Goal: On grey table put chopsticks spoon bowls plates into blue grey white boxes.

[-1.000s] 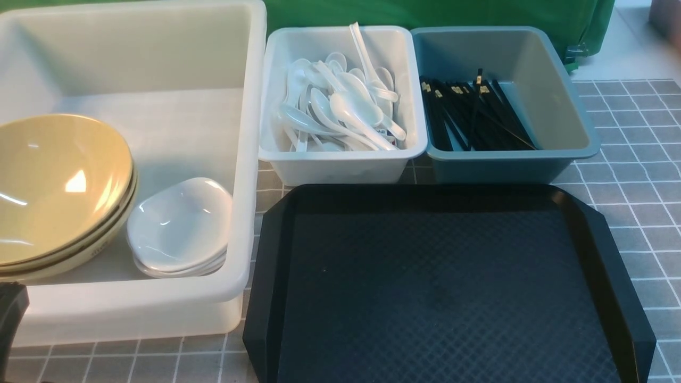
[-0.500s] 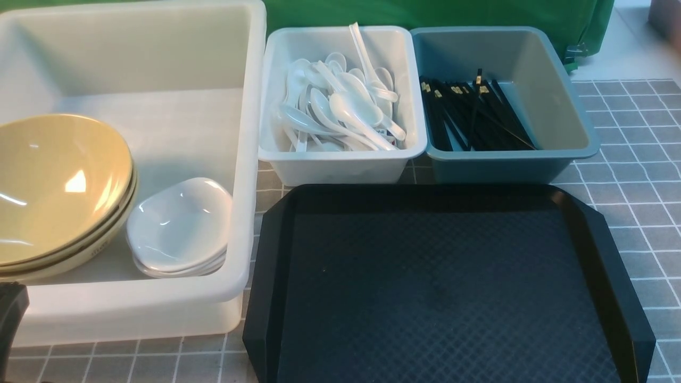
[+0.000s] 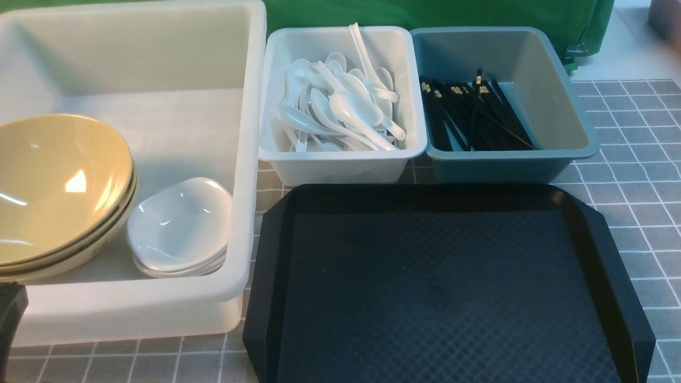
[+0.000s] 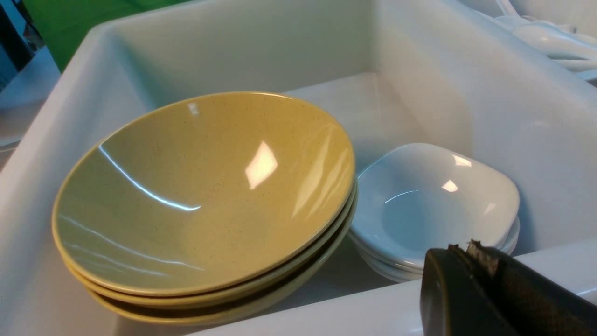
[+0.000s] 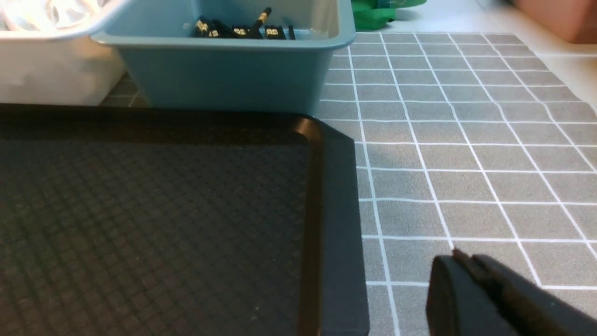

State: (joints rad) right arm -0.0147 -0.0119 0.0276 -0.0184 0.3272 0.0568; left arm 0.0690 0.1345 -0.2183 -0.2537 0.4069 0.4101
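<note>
— Where's everything sitting?
— Bowls point(image 3: 56, 186) and plates point(image 3: 178, 229) are lying in the white tub point(image 3: 250, 159); spoons point(image 3: 346, 106) and chopsticks point(image 3: 473, 114) are filling the small bins; the black tray point(image 3: 441, 287) is blocking the front.
— Grippers?
— Left gripper point(image 4: 471, 254) and right gripper point(image 5: 459, 261) are both staying pinched closed, gripping nothing.

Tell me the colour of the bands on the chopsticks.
Gold bands on black chopsticks; clearest in the right wrist view.

A black textured tray point(image 3: 447, 287) lies flat, with green cloth point(image 3: 425, 13) at the far edge.
</note>
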